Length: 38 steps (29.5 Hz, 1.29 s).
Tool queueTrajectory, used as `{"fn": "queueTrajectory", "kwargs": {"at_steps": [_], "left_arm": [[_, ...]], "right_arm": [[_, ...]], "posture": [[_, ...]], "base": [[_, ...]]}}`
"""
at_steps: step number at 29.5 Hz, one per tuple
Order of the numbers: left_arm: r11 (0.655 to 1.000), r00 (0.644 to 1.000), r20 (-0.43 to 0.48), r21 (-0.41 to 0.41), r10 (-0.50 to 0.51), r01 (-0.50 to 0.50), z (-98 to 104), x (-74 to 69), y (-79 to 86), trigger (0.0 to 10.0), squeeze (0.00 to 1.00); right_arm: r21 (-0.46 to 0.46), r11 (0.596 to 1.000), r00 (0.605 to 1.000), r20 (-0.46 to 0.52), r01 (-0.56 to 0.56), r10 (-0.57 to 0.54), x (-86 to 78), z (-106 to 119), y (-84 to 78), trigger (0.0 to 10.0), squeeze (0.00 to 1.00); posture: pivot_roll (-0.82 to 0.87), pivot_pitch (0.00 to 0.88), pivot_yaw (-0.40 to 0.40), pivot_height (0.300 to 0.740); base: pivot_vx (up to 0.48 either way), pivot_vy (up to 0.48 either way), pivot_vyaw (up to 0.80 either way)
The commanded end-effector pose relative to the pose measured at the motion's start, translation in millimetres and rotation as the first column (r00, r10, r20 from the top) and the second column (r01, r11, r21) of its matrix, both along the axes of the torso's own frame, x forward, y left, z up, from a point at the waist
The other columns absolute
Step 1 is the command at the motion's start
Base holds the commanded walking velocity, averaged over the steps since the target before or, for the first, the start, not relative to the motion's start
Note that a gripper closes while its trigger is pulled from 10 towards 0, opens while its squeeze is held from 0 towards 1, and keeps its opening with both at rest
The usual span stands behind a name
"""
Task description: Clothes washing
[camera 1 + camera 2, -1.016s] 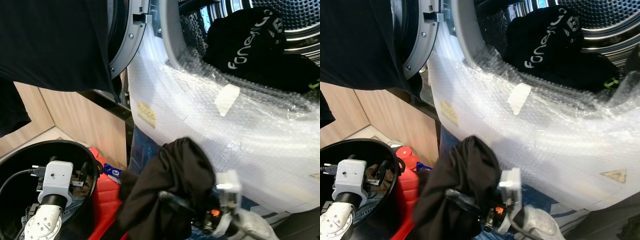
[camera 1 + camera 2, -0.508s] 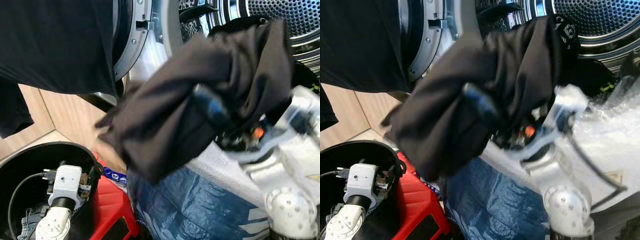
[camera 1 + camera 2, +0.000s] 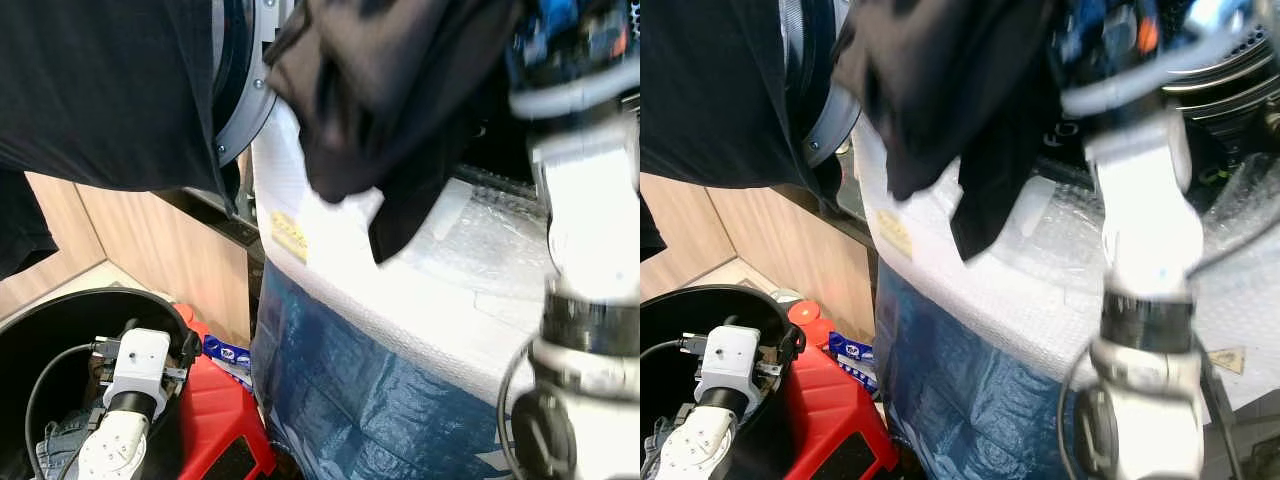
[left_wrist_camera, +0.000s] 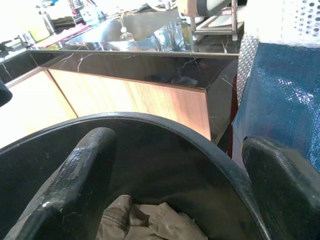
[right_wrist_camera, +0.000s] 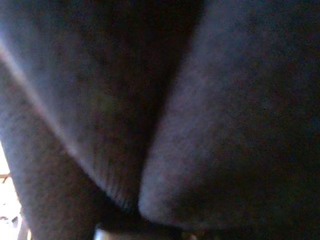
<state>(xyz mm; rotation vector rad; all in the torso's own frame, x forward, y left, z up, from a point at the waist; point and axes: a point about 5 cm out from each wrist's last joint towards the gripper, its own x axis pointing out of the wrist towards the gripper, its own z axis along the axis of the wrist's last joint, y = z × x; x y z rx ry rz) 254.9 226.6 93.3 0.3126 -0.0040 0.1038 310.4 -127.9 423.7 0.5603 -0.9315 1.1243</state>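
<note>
While the right gripper (image 3: 500,40), raised before the washing machine door opening (image 3: 240,110), holds a black garment (image 3: 390,90) that hangs above the bubble-wrapped front (image 3: 440,290), the left gripper (image 4: 175,190) stands wide open inside the black basket (image 3: 60,320).

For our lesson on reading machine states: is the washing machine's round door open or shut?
Open. The grey-rimmed round door stands swung out to the left of the bubble-wrapped white washing machine.

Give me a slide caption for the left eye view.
Right arm lifts a black garment toward the washer; left gripper sits in the black tub.
</note>
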Motion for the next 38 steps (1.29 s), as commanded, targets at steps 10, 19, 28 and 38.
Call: {"fn": "queueTrajectory", "kwargs": {"at_steps": [10,19,28,38], "left_arm": [[1.0,1.0,0.002,0.009,0.008,-0.008,-2,3.8,-1.0,10.0,0.0],[1.0,1.0,0.004,-0.007,-0.002,0.002,-3,8.1,-7.8,10.0,0.0],[0.999,1.0,0.004,-0.037,-0.03,0.03,-3,11.5,-20.0,10.0,0.0],[0.999,0.999,-0.014,-0.037,-0.036,0.035,-5,9.6,-21.2,10.0,0.0]], "right_arm": [[-0.036,0.943,0.927,-0.173,0.332,-0.333,53.4,52,-8.6,0.0,0.0],[-0.291,0.655,0.563,-0.343,0.697,-0.752,81.2,52,-22.4,0.0,0.0],[-0.518,0.343,0.155,-0.371,0.784,-0.916,96.3,18,-52.2,10.0,0.0],[-0.634,0.292,0.148,-0.27,0.716,-0.951,106.7,-9,-30.6,10.0,1.0]], "posture": [[0.15,0.02,-0.104,0.74],[0.15,0.025,-0.106,0.74],[0.15,0.027,-0.102,0.74],[0.16,0.038,-0.105,0.74]], "base": [[0.0,0.0,0.0],[0.0,0.0,0.0],[0.0,0.0,0.0],[0.0,0.0,0.0]]}}
